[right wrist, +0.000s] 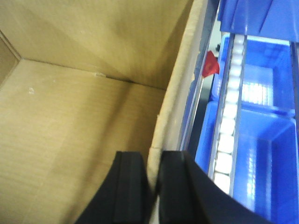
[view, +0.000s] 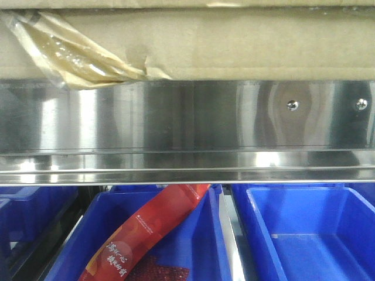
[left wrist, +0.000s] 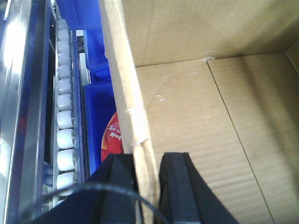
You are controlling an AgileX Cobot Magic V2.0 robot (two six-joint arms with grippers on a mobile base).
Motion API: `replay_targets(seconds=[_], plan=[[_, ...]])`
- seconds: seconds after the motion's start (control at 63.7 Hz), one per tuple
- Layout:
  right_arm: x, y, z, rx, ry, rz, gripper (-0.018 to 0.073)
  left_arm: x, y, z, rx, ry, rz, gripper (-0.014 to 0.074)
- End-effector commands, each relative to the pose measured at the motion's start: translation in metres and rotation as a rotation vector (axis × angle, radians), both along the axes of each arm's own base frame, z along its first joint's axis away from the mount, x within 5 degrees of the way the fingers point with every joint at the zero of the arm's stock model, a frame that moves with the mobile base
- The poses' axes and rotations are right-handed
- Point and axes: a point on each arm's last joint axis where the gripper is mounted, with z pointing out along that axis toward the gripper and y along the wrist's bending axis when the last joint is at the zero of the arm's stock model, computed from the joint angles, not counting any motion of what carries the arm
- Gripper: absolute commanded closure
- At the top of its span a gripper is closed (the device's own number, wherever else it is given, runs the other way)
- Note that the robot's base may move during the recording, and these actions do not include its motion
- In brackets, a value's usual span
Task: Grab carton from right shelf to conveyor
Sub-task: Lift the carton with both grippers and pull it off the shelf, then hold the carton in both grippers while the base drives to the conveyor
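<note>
**Both grippers pinching opposite walls of the carton at the shelf**

Left gripper (left wrist: 147, 163), seen from its wrist camera, has its two black fingers (left wrist: 175, 186) closed across the upright side wall of the carton (left wrist: 196, 130): one finger inside the box, the other outside. Right gripper (right wrist: 152, 161) clamps the opposite wall of the carton (right wrist: 70, 116) in the same way, with one finger on each face. Both wrist views look down into the bare cardboard interior. Beside the outer face of each wall runs a row of white rollers (left wrist: 65, 116), with blue bins (right wrist: 261, 154) beyond.

In the front view the carton (view: 234, 47) fills the top of the frame, above and in front of the mirror-like front rail of the steel shelf (view: 176, 117). Whether its base touches the shelf cannot be told. Loose glossy tape (view: 70, 55) hangs at its left end, and two screw heads (view: 292, 105) show on the right of the rail. Below the rail stand blue bins (view: 304, 234), one holding a red packet (view: 152, 228).
</note>
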Motion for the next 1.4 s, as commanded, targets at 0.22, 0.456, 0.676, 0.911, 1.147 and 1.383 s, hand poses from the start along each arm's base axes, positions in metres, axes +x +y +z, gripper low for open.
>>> replay_targets(seconds=[0.22,0.456,0.676,0.911,1.147,1.383], plan=[[0.0003,0.0003,0.0067,0.029,-0.066,0.014,0.0627,-0.0002,-0.0032,0.0073,-0.024,-0.058,-0.022,0.0614],[0.0003,0.0003,0.0067,0.029,-0.066,0.014,0.0627,0.0000,-0.0033,0.0076,-0.026,-0.062,-0.023,0.0614],[0.0003,0.0003,0.0067,0.029,-0.066,0.014,0.0627,0.0000,-0.0033,0.0076,-0.026,-0.062,-0.023,0.0614],[0.0003,0.0003,0.0067,0.029,-0.066,0.014,0.0627,0.0000,-0.0033,0.0076,-0.026,-0.062,-0.023,0.0614],[0.0003,0.0003,0.0067,0.029,-0.066,0.014,0.0627,0.0000,-0.0033,0.0076,-0.026,-0.062,-0.023,0.0614],[0.0003,0.0003,0.0067,0.029,-0.066,0.014,0.0627,0.0000,-0.0033,0.0076,-0.026,-0.062,-0.023,0.0614]])
